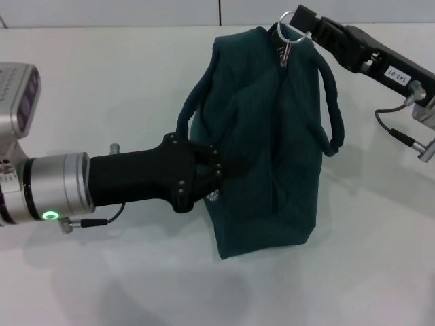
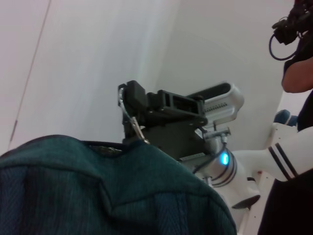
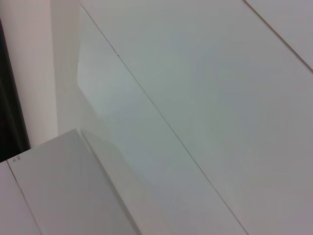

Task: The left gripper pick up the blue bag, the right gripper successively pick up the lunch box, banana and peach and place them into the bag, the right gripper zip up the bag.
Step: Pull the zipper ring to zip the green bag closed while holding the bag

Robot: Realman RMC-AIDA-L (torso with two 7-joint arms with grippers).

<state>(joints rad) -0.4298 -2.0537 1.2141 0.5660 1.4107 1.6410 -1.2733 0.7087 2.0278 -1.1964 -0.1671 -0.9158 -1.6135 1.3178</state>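
Blue bag (image 1: 272,136) upright, left gripper (image 1: 228,170) clamping side, right gripper (image 1: 299,24) pinching zipper ring (image 1: 292,27)

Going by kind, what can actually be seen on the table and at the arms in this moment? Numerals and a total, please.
Bags: 1, the blue bag
Zipper pull rings: 1, the metal ring
End effectors: 2, left end effector shut on the bag's side, right end effector at the ring
Lunch box, banana, peach: 0 visible
Total: 4
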